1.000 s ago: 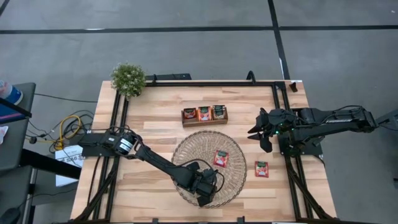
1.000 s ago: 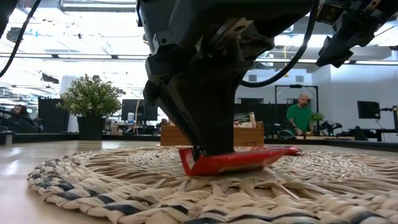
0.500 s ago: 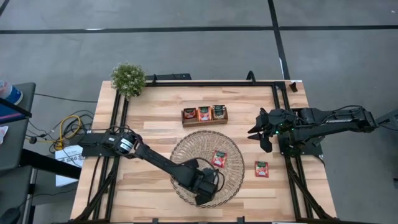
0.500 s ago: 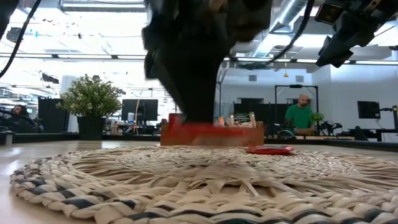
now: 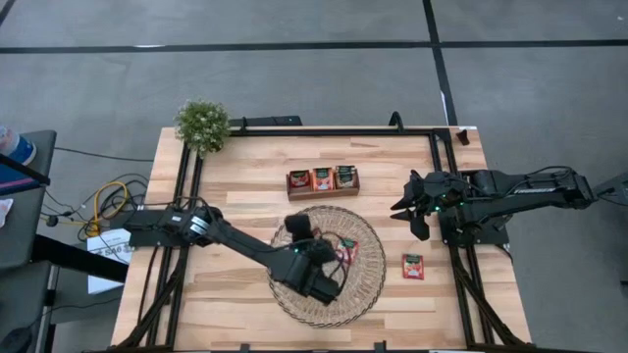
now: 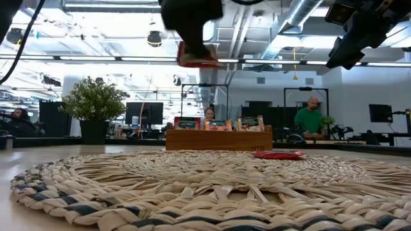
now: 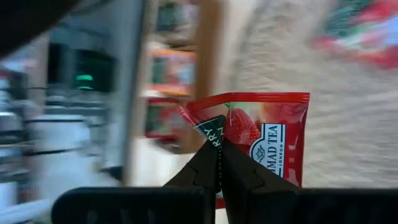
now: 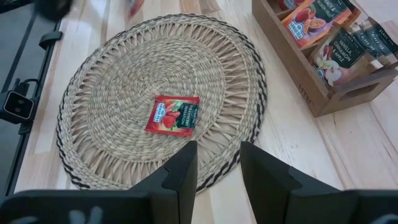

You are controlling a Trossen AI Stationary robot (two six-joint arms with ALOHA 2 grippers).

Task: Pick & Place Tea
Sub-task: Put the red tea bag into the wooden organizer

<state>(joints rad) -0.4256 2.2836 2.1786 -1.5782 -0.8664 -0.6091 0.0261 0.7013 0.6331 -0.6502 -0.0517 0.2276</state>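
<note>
Left gripper [image 7: 219, 163] jaws clenched on a red square tea sachet [image 7: 264, 134] above the round woven mat [image 5: 365, 284], right gripper [image 8: 217, 163] jaws released, beside the worktop [image 5: 235, 172] edge

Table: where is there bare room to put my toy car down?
Bare table lies between the plant and wooden tray, and along the front right past the loose sachet. The woven mat is crowded: one sachet lies there, and the left tool holds another above it.
</note>
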